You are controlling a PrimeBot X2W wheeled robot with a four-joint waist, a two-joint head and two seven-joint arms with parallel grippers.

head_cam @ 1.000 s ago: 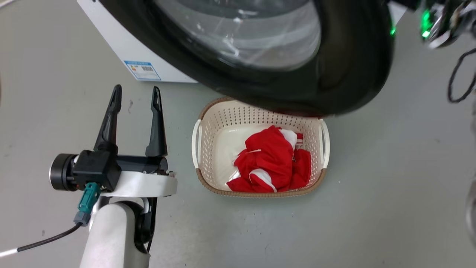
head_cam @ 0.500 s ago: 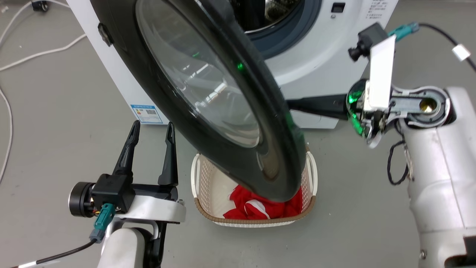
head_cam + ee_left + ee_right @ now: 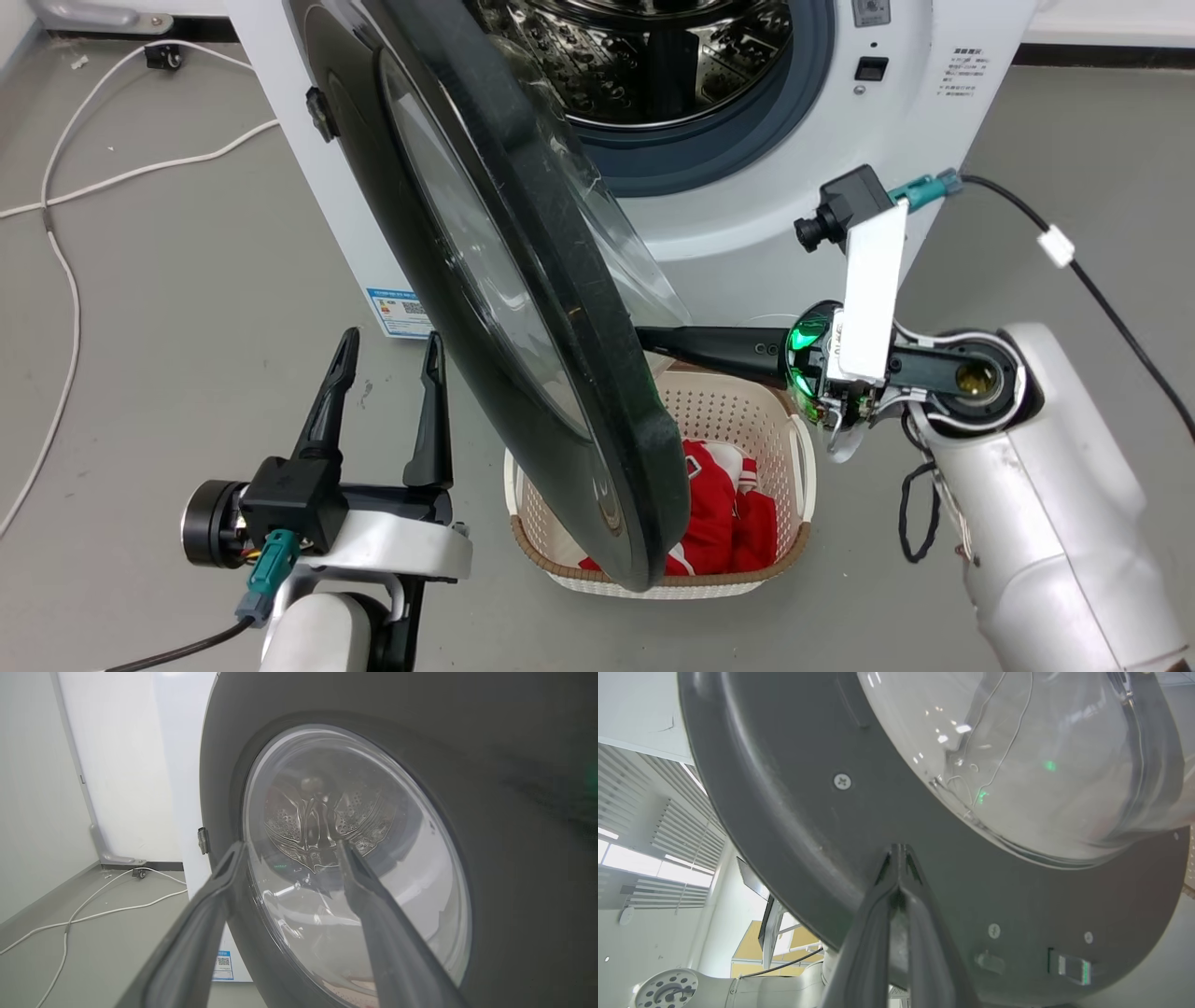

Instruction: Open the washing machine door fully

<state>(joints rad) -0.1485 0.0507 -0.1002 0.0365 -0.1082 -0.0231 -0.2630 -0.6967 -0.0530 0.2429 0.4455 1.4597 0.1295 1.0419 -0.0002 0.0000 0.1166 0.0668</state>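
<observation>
The washing machine (image 3: 775, 233) stands at the top of the head view with its steel drum (image 3: 653, 56) exposed. The washing machine door (image 3: 523, 308) is swung out on its left hinge and seen nearly edge-on. My right gripper (image 3: 658, 339) reaches left, shut, with its tips against the door's inner face (image 3: 808, 812). In the right wrist view the right gripper (image 3: 899, 851) touches the dark rim just below the glass bowl (image 3: 1041, 765). My left gripper (image 3: 387, 364) is open at the lower left, on the door's outer side. The left gripper (image 3: 289, 845) faces the window (image 3: 355, 858) and holds nothing.
A cream perforated laundry basket (image 3: 747, 420) with red and white clothes (image 3: 719, 523) sits on the floor under the door's lower edge. A white cable (image 3: 65, 280) runs over the grey floor on the left. A black cable (image 3: 1102, 299) trails from my right wrist.
The head camera has tilted up, bringing the drum into view. The door has swung further from the opening, with my shut right gripper following against its inner side. My left gripper stays open.
</observation>
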